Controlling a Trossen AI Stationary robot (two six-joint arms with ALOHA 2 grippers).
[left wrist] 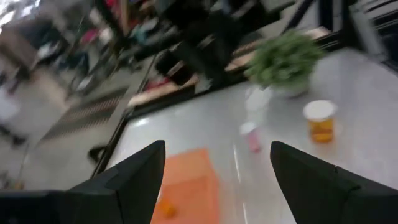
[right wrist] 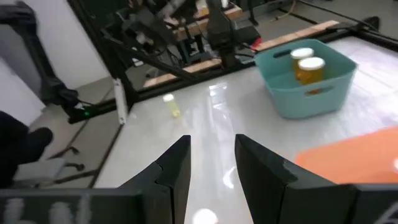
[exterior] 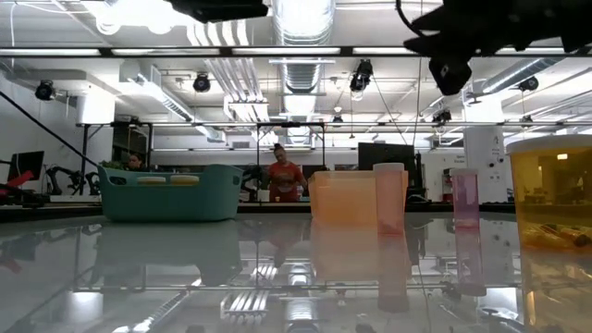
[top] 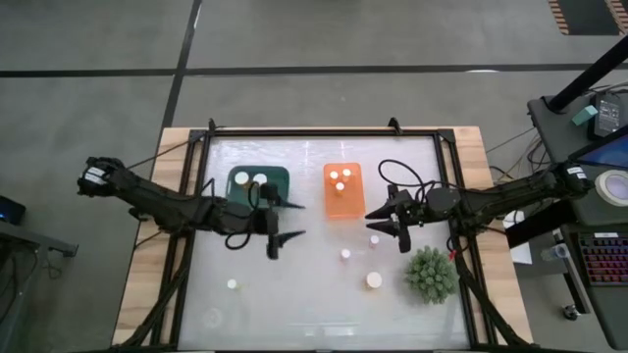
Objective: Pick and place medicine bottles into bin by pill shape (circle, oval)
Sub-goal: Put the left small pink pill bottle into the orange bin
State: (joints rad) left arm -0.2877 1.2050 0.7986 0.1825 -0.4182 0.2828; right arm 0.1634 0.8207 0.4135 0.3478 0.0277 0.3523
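While both arms are reaching in over the glossy surface point(top: 294, 294), the left gripper point(top: 278, 224) is hovering just in front of the teal bin point(top: 278, 176), its jaws spread wide and holding nothing. That bin is carrying 2 medicine bottles point(top: 242, 179) with white caps, seen again from the right wrist point(right wrist: 302, 56). Beside it, the orange bin point(top: 344, 206) is holding 3 more bottles point(top: 340, 180). The right gripper point(top: 391, 224) is hanging just right of the orange bin, its jaws parted by a narrow gap and empty. On the open surface, 4 loose bottles are standing: 1 near the right gripper point(top: 374, 239), 1 toward the middle point(top: 345, 254), 1 wider one point(top: 374, 280) close to the spiky green plant point(top: 431, 274), and 1 well apart at front left point(top: 233, 284).
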